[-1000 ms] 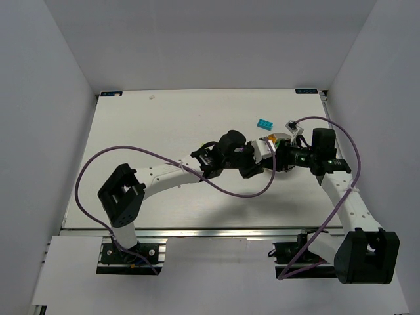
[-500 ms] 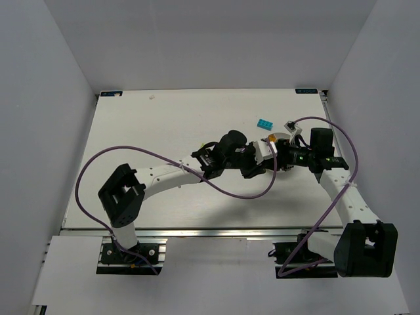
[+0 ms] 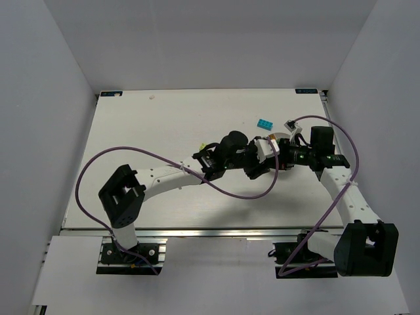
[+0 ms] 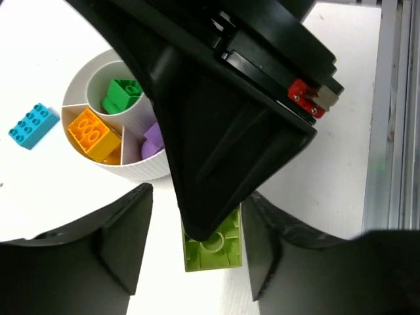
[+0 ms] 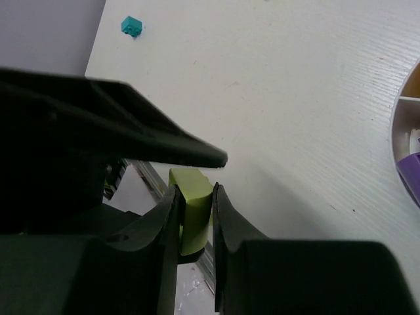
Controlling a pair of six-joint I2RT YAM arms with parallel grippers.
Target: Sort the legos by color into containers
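Looking down the left wrist camera: the left gripper (image 4: 197, 237) has its dark fingers (image 4: 125, 246) spread apart, one on each side of a lime brick (image 4: 213, 252). White table (image 4: 315, 177) shows between the brick and the finger on the picture's left, so nothing is pinched there. The right gripper (image 4: 209, 223) comes down as a big black wedge, with its tip on top of that brick. The brick does not sit on the table but is held well above it. Just beyond is the bowl (image 4: 141, 172). It has a green brick (image 4: 121, 95) in its far compartment, an orange brick (image 4: 95, 134) in the one to the left, and a purple brick (image 4: 152, 139) in the one nearest the lime brick. A cyan brick (image 4: 31, 125) lies outside the bowl on the table, apart from the rim.

Over to the right wrist camera: the right gripper's two fingers (image 5: 165, 220) are clamped on the lime brick, touching both its sides. The left gripper looms black above. The bowl's rim and the purple brick peek in at the right edge, and another brick, a teal one, is far off at the top.

From the top camera, both arms reach right of centre and the grippers meet beside the bowl, hiding the lime brick. The cyan brick lies alone on the far side of them.
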